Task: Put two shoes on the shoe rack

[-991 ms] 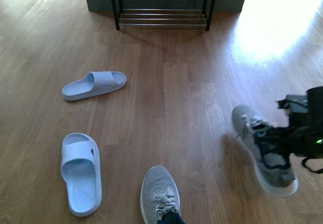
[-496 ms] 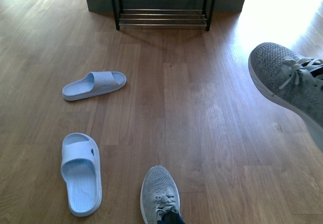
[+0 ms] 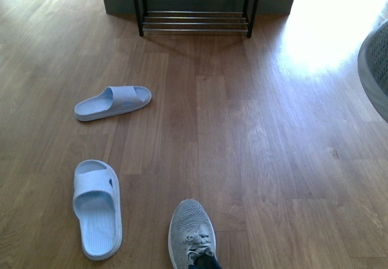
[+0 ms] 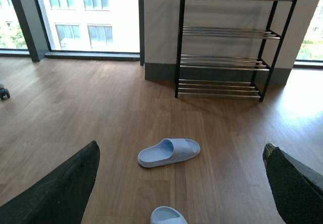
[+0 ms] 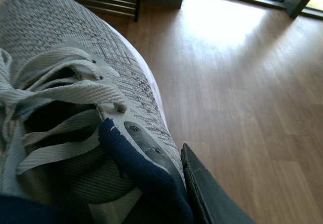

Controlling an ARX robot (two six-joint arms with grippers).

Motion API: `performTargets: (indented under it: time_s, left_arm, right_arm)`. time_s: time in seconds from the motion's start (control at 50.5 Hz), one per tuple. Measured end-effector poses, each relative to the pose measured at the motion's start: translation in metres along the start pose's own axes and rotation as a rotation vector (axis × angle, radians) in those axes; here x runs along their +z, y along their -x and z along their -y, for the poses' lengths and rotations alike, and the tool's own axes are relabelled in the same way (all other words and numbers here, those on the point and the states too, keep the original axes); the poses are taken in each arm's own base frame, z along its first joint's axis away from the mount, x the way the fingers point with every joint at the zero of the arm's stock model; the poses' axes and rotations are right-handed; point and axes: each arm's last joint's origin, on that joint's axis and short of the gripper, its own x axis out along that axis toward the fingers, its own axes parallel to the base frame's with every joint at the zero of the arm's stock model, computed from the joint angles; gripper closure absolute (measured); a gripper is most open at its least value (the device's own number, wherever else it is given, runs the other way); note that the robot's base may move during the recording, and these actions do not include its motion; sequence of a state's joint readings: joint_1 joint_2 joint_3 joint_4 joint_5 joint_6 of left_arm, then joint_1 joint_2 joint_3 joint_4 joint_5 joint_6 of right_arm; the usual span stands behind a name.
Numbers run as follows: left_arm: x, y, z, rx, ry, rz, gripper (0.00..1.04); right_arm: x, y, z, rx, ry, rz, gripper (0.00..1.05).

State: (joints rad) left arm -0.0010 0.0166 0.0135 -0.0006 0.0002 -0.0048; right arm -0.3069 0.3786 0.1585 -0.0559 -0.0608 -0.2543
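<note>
The right gripper (image 5: 171, 183) clasps the grey sneaker (image 5: 75, 82) by its collar at the scene's right, toe pointing far. The shoe rack (image 3: 195, 5) stands far and leftward of it. The left gripper (image 4: 181, 183) gapes wide, empty.

No readable text, labels or brands.

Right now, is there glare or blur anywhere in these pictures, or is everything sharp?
Front view: sun glare bleaches the floor right of the shoe rack; the held grey sneaker at the edge is a soft blur. Left wrist view: the windows are blown out, the left fingers dark and unfocused. Right wrist view: the laces are crisp, with glare on the floor behind.
</note>
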Motion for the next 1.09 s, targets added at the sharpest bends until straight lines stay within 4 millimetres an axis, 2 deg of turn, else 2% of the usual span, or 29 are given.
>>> performTargets:
  time_s: [0.099, 1.09]
  left_arm:
    - [0.0, 0.0, 0.0, 0.0, 0.0, 0.0, 0.09]
    - [0.0, 0.0, 0.0, 0.0, 0.0, 0.0, 0.09]
  right_arm:
    - [-0.0095, 0.008, -0.0055, 0.032, -0.037, 0.042, 1.03]
    - [-0.0087, 0.009, -0.006, 0.041, -0.068, 0.055, 1.03]
